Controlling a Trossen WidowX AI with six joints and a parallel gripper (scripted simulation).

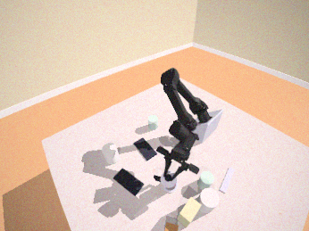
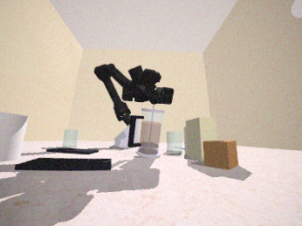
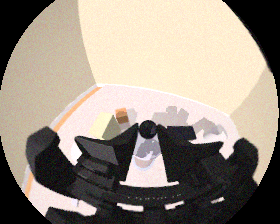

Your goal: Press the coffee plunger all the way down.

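The coffee press (image 1: 170, 186) (image 2: 150, 133) (image 3: 143, 162) is a clear glass with brown contents, a pale lid and a black handle (image 2: 135, 132) on its left in the exterior view. It stands on the table, seeming to lean slightly right there. A short length of plunger rod (image 2: 153, 106) shows above the lid. The round black plunger knob (image 3: 148, 129) sits between the fingertips in the wrist view. My gripper (image 1: 168, 177) (image 3: 148, 131) is shut on it, above the press. In the exterior view the gripper body hides the knob.
A mint cylinder (image 1: 206, 178) (image 2: 174, 141), a white cylinder (image 1: 209, 198), a yellow block (image 1: 189, 211) (image 2: 195, 136) and an orange block (image 1: 171, 226) (image 2: 220, 154) stand near the press. Two black slabs (image 1: 129, 182) (image 1: 145, 149) and a white cup (image 1: 110, 153) (image 2: 12, 136) lie on the other side.
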